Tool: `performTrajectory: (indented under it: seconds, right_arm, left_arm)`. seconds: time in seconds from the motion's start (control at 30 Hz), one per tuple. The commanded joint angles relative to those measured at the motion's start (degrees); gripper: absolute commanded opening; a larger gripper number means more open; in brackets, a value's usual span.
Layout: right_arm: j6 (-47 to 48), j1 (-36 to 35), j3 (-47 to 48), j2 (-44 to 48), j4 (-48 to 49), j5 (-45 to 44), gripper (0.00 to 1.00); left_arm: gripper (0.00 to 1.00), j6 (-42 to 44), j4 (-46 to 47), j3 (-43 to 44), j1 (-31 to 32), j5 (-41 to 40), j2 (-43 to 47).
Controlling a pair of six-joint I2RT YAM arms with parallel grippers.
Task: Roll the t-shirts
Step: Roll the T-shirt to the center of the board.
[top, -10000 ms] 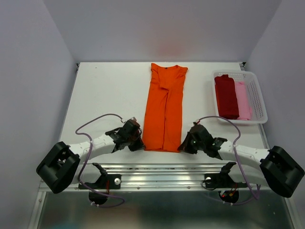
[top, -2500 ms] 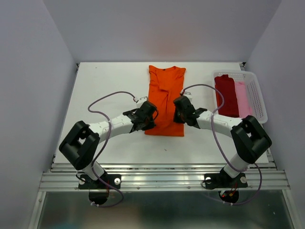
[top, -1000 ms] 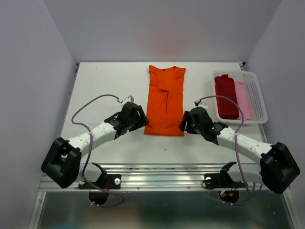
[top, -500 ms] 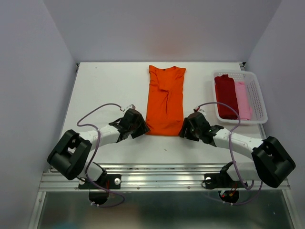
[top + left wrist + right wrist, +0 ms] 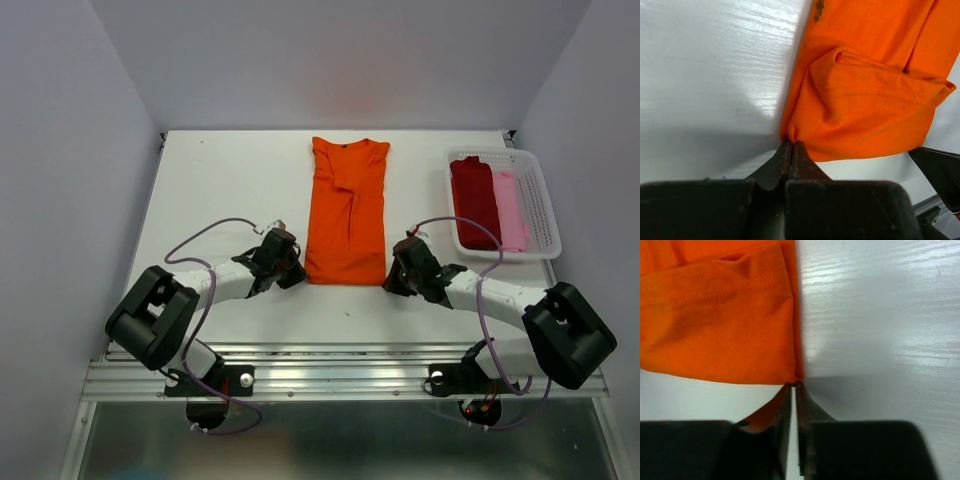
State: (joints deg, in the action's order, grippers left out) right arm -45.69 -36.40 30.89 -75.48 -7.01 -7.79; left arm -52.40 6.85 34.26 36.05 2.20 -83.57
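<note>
Filling the basket: red shirt, pink shirt.

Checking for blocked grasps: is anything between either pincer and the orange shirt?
Nothing visible stands between them. The left pincer and the right pincer are each shut on a near corner of the orange shirt.

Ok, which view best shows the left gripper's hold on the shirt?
Left wrist: the left gripper is shut on the orange shirt's corner, close up. Top external shows it small, fingers hidden. Right wrist shows only the other corner.
</note>
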Motion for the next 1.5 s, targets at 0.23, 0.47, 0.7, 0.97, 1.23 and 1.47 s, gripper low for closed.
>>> performTrajectory:
  seconds: [0.23,0.47,0.7,0.97,1.23,1.47]
  right_arm:
    - [0.4,-1.0,-2.2,1.9,2.5,2.5,0.01]
    - [-1.3,-1.0,-5.9,8.1,-2.2,3.1,0.01]
    - [-2.2,-1.6,-6.5,12.5,-6.0,3.3,0.28]
    - [-1.7,-1.6,-4.1,12.0,-6.6,1.1,0.49]
    - [-1.2,-1.6,-4.5,9.8,-1.9,5.1,0.47]
    - [-1.3,-1.6,-5.1,8.5,-0.7,4.5,0.31]
  left_arm:
    - [0.00,-1.0,-0.6,-2.8,1.3,0.4,3.8]
    - [0.00,-4.5,-4.0,-7.4,4.7,-0.5,9.8]
    - [0.12,-6.5,-5.9,-10.1,6.3,-0.2,12.5]
    - [0.64,-7.9,-8.7,-9.7,6.5,-1.6,15.2]
    - [0.46,-9.3,-9.1,-10.4,7.0,-1.6,15.0]
    - [0.39,-9.7,-7.3,-10.0,7.6,-1.3,13.6]
